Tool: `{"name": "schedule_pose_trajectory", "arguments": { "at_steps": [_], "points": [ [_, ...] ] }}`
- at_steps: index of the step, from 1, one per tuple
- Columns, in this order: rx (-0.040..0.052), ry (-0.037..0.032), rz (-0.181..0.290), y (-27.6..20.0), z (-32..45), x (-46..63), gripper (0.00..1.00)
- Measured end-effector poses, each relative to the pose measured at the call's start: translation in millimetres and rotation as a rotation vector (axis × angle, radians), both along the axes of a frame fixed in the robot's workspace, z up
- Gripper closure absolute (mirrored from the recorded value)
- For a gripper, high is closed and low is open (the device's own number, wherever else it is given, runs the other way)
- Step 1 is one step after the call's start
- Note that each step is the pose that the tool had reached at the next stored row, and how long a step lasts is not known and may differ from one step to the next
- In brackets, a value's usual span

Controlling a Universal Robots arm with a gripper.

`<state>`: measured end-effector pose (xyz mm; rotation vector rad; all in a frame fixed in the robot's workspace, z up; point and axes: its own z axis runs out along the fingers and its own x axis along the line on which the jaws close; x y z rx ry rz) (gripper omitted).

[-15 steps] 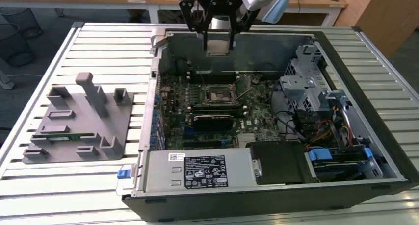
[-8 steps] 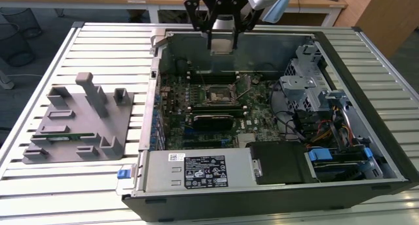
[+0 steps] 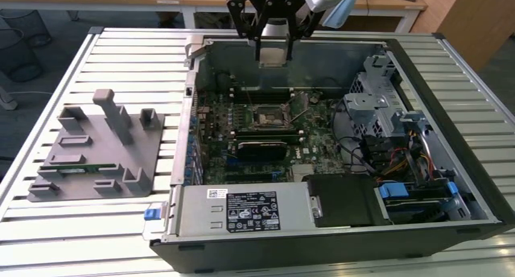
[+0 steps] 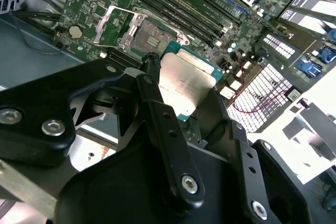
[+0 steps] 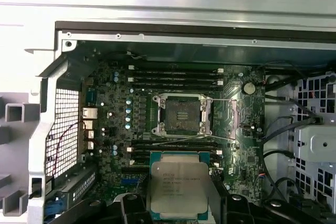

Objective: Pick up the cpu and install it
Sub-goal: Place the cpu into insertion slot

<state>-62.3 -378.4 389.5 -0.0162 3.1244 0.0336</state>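
— Over the open case (image 3: 192, 108), where is the cpu (image 5: 179, 184)?
— In the gripper (image 3: 274, 58), its fingers (image 4: 153, 72) clamped on two opposite edges, held in the air above the board (image 5: 241, 129).
— Which way does it face?
— Flat, silver plate toward both wrist cameras. It is nearly square, so I cannot tell a long axis. In the first wrist view its edges run parallel to the frame of the socket (image 5: 181, 114), which lies open and bare.
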Motion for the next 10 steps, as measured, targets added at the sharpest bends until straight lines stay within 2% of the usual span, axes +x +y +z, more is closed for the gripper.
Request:
{"name": "schedule_pose_trajectory", "arguments": {
  "at_steps": [3,10],
  "points": [
    [-0.0001,0.0000,-0.012,0.0,-0.1,0.0,0.47],
    [-0.0012,0.0001,-0.131,0.0,-2.0,0.0,0.47]
  ]
}}
